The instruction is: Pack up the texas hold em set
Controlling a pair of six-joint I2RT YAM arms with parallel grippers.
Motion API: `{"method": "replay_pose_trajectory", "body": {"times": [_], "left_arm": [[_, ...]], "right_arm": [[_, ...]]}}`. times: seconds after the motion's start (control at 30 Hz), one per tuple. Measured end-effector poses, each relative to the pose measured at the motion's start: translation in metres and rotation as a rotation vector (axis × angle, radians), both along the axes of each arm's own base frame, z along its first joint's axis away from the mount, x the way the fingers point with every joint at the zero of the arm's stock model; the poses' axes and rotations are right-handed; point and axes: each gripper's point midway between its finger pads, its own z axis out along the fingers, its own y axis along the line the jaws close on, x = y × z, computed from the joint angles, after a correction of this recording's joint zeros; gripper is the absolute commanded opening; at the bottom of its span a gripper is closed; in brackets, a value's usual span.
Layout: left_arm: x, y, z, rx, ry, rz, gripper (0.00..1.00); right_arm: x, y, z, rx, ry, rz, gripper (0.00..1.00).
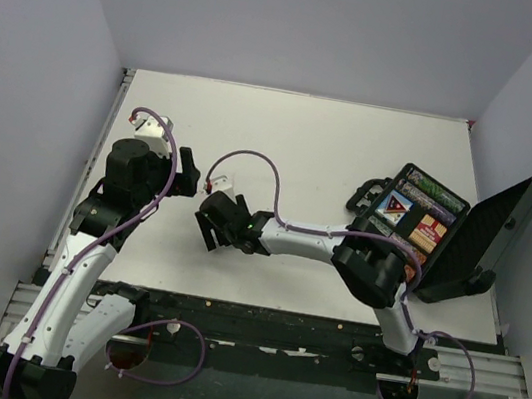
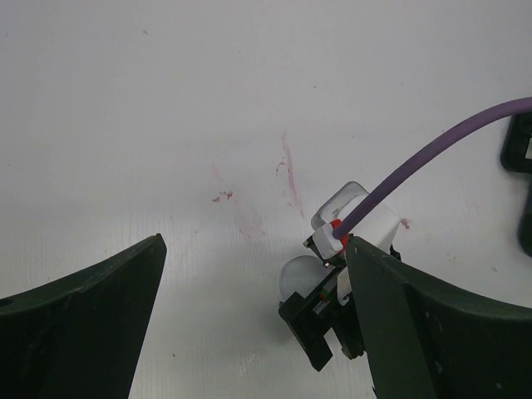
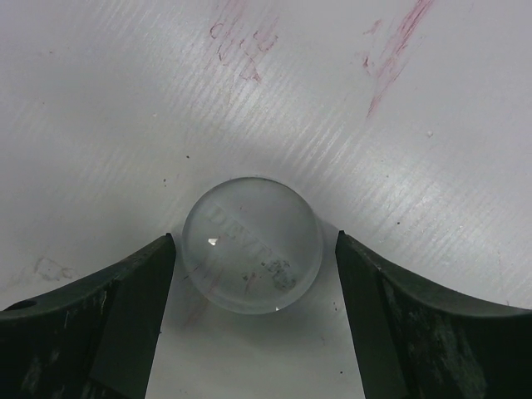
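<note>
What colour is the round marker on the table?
The round marker is clear, like glass. Right wrist view shows it best.

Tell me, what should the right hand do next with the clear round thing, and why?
Probably close the right hand on the clear round marker: it lies on the white table between the open fingers, a small gap on each side, not yet gripped.

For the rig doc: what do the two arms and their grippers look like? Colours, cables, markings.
Both match: the left arm and right arm have white links and bulky black joint housings. A purple cable loops along each to a small white wrist camera block with a red plug. The left gripper and right gripper have curved matte black fingers. No markings visible.
</note>
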Motion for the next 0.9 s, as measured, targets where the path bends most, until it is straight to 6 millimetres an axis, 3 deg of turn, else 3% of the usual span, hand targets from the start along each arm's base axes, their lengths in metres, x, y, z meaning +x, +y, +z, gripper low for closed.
{"method": "replay_pose_trajectory", "body": {"times": [0.2,0.6,0.77,0.9], "left_arm": [[0.000,-0.002,0.000,-0.004,0.000,-0.008,0.97],[0.000,-0.002,0.000,-0.005,0.001,-0.010,0.97],[0.000,-0.002,0.000,-0.005,0.001,-0.010,0.97],[0.000,-0.002,0.000,-0.005,0.000,-0.010,0.97]], "right_arm": [[0.004,0.003,0.000,-0.011,-0.010,-0.011,0.76],[0.006,0.001,0.000,-0.016,-0.017,-0.030,0.51],[0.008,-0.002,0.000,-0.025,-0.024,-0.048,0.46],[0.013,-0.017,0.004,-0.058,-0.027,-0.075,0.45]]}}
